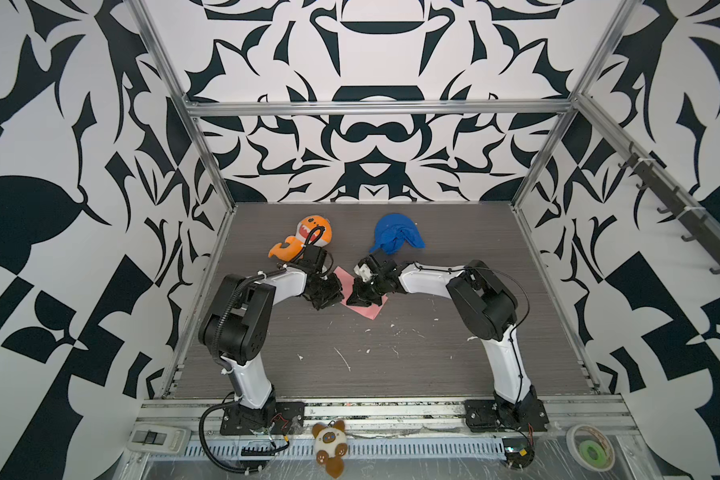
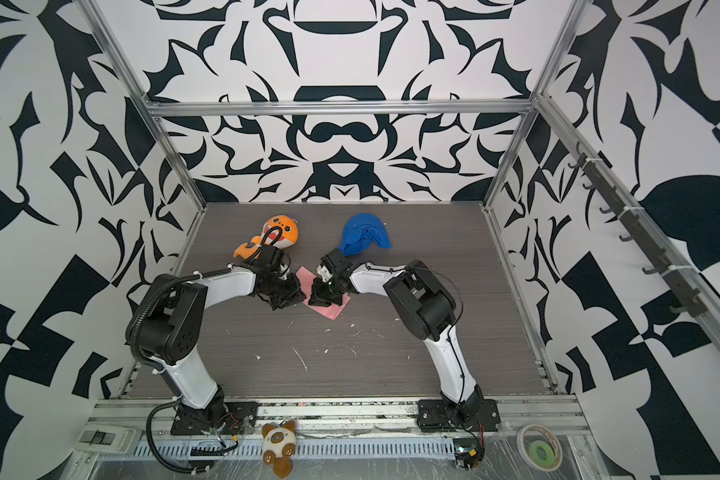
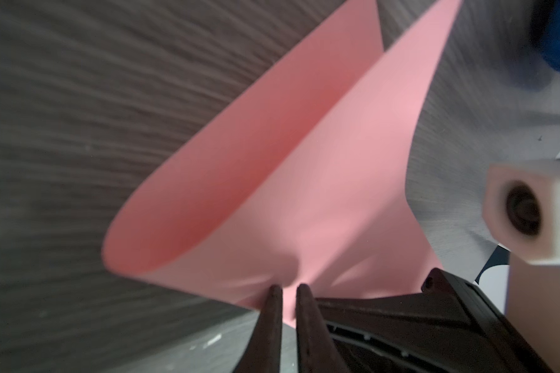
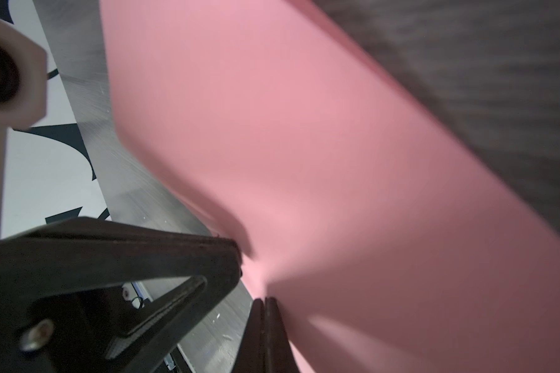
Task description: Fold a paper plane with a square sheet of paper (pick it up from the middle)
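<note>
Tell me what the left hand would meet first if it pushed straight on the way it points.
The pink sheet of paper: the left hand pinches its edge, and the curled sheet fills the line ahead. Behind it probably comes the table, though depth is unclear.

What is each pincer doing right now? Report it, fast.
Left pincer: closed, pinching the pink paper sheet.
Right pincer: closed, pinching the same sheet.
</note>
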### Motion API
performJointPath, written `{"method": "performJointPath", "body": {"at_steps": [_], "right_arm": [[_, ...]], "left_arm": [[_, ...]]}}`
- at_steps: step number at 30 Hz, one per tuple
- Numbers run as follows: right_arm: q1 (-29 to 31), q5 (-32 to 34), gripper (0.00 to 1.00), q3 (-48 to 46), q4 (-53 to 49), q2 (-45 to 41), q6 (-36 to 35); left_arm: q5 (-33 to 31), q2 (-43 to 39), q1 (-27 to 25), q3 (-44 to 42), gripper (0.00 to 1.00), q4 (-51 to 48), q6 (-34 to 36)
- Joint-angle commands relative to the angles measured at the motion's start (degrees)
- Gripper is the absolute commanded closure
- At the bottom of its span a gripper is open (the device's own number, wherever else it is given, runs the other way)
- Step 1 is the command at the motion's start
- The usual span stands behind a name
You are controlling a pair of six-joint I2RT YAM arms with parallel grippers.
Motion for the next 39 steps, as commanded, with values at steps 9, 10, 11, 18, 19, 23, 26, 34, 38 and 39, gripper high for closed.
{"method": "performJointPath", "body": {"at_steps": [9,10,11,18,19,23,26,34,38,39], "right_arm": [[0.32,-1.49,1.0,-3.52,-2.57,-3.59,-2.1],[0.32,-1.44,1.0,-4.07,-3.08,-4.02,-2.48],[0.32,-1.44,1.0,-4.59,-3.38,-4.41,-2.78],[0.25,-0.37,1.0,-8.1,-5.03,-6.46,-3.68],[0.15,-0.06,1.0,-8.54,-5.32,-6.69,-3.77],[-0.22,0.8,1.0,-10.62,-5.85,-7.76,-3.86],[-0.4,1.82,1.0,-11.98,-6.91,-8.88,-4.38],[-1.01,2.77,1.0,-15.87,-7.02,-10.93,-4.22],[-1.35,1.79,1.0,-17.22,-4.39,-12.39,-3.64],[-1.33,0.7,1.0,-17.05,-3.13,-12.73,-3.81]], "left_arm": [[-5.26,2.59,0.15,-0.25,0.86,-4.79,0.31],[-5.64,2.65,0.2,-0.4,0.86,-4.82,0.23],[-5.67,2.69,0.17,-0.46,0.86,-4.83,0.13],[-6.45,3.08,0.14,-0.94,0.86,-4.6,-0.08],[-6.45,3.17,0.13,-0.95,0.86,-4.56,-0.04],[-6.4,3.23,0.13,-1.03,0.86,-4.39,-0.07],[-6.43,3.23,0.12,-1.04,0.86,-4.4,0.01],[-6.42,3.64,0.12,-0.99,0.86,-4.38,0.27],[-6.25,3.64,0.17,-0.95,0.86,-4.43,0.45],[-6.22,3.57,0.16,-0.87,0.86,-4.4,0.53]]}}
